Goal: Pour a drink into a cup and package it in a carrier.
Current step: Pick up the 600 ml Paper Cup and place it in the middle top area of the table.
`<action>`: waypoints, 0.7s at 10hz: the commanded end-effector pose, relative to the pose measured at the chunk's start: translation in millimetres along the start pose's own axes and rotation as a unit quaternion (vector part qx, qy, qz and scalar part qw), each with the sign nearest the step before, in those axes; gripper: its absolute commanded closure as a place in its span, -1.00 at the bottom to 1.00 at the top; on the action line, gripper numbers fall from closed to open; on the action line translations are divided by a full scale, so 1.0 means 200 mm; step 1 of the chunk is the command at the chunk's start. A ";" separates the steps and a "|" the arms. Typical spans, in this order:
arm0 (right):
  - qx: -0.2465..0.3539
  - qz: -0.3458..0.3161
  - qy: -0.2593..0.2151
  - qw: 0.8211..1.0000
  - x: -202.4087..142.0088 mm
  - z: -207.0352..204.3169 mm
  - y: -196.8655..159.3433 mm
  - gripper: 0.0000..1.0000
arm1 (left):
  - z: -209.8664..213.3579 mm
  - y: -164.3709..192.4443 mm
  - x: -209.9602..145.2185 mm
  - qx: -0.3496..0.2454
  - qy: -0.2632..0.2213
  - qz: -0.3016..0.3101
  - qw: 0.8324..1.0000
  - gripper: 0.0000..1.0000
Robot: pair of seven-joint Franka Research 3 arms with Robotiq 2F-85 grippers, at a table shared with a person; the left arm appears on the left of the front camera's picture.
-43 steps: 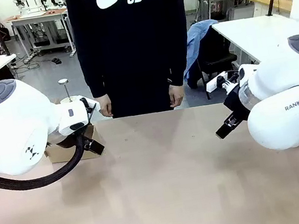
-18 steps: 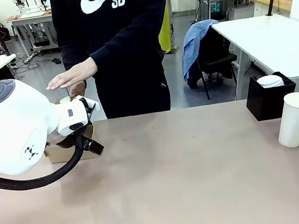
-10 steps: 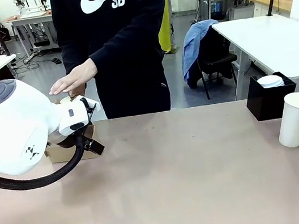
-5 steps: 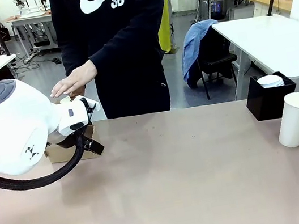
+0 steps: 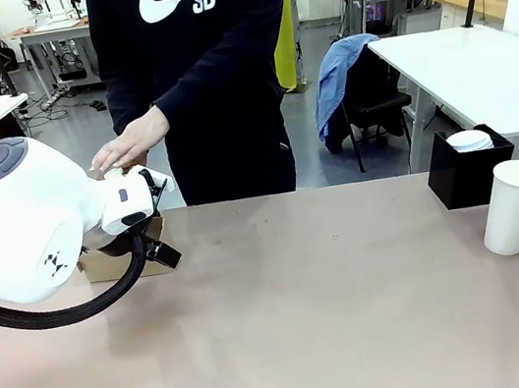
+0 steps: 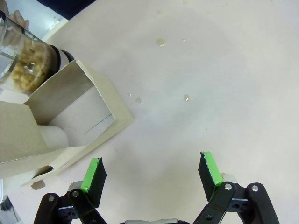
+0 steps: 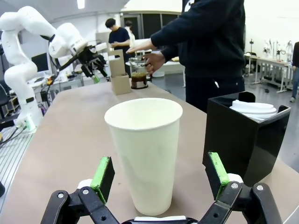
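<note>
Right wrist view: cup (image 7: 145, 154) upright between spread jaws of right tool (image 7: 160, 171)

White "SB" w/ swoosh, word above cut off, on person's black top (image 5: 219, 71)

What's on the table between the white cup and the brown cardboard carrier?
Nothing stands there. In the front view, the table is bare from the carrier at the left to the cup at the right.
</note>
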State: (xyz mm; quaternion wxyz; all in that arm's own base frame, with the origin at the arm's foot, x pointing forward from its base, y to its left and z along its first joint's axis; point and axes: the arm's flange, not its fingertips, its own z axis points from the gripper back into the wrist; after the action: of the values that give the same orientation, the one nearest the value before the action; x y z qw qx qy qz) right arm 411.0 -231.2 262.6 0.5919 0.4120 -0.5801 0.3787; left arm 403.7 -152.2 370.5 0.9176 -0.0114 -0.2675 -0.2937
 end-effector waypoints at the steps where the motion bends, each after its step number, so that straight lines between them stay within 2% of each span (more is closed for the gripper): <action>1: 0.011 0.013 0.020 1.000 -0.03 -0.06 0.02 -1.00 | 0.00 0.00 0.00 0.000 0.000 0.000 1.000 -1.00; 7: 0.025 -0.010 0.025 0.999 -0.13 -0.23 0.03 -1.00 | 0.00 0.00 0.00 0.000 0.000 0.000 1.000 -1.00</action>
State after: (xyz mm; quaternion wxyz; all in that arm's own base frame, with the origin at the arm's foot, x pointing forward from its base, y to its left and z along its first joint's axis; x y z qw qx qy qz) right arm 420.8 -191.0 241.3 0.6004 0.4304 -0.5505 0.3890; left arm 403.7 -152.2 370.5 0.9176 -0.0114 -0.2675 -0.2937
